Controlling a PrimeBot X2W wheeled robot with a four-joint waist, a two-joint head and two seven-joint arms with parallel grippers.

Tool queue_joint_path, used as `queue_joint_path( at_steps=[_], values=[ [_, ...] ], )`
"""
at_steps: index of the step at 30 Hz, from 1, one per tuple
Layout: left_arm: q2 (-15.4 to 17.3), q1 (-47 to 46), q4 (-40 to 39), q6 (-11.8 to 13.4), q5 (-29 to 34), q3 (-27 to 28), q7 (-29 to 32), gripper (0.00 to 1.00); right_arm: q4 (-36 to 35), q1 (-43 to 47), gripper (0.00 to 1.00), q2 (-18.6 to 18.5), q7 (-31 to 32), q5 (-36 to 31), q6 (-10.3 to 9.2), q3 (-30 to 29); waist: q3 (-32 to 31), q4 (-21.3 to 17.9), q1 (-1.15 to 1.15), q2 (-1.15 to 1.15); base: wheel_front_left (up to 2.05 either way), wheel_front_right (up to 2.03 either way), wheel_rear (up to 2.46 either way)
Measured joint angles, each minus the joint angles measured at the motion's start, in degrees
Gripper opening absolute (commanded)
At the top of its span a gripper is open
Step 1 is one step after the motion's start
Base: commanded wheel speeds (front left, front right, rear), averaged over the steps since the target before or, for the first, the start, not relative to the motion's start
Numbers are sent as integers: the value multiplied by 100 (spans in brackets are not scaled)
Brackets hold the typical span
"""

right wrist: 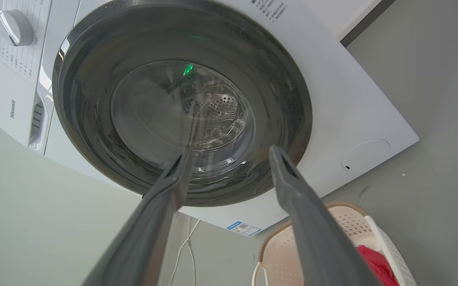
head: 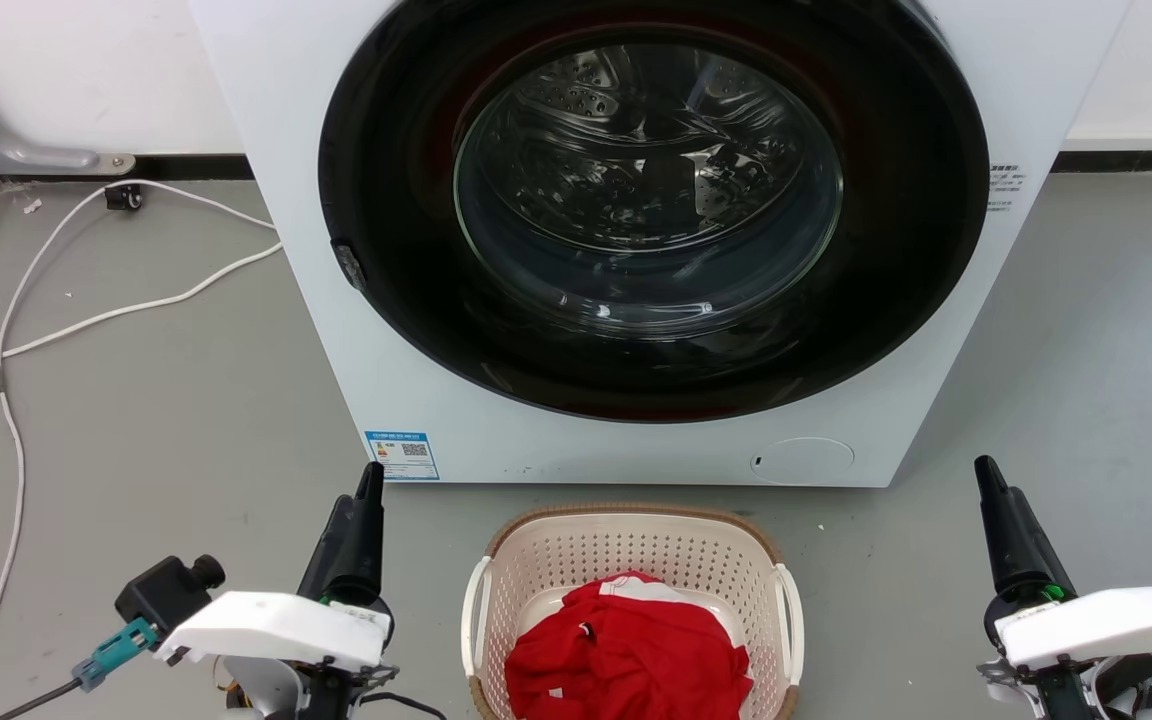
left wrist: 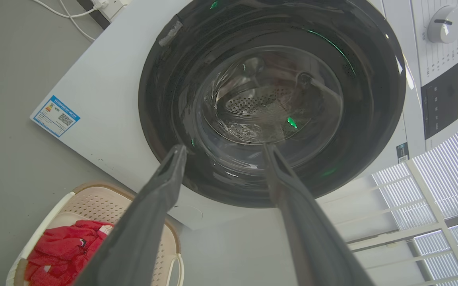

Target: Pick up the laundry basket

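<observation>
Grey floor is spread before a white washing machine, whose round dark door is seen shut. White cable is trailed across the floor at the far left. The laundry basket is set on the floor just on the near side of the machine, between the two arms, and a red garment is heaped inside it. The left gripper is held to the left of the basket, apart from it and pointed toward the machine. In the left wrist view its fingers are seen spread wide with nothing between them. The right gripper is held well to the right of the basket. Its fingers are likewise widely parted, and nothing is grasped. The white side handles are touched by neither gripper.
</observation>
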Motion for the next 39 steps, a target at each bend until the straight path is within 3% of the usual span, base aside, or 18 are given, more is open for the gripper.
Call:
queue_joint_path(
  at_steps=[16,39],
  values=[
    [8,0,-38,99,1543,-305,-289,100,-370,205,100,4,57,-1455,0,45,12,18,0,0,0,0,0],
    [62,1,76,277,3233,-601,-659,100,-634,371,100,4,58,-3087,1,96,8,27,0,0,0,0,0]
  ],
)
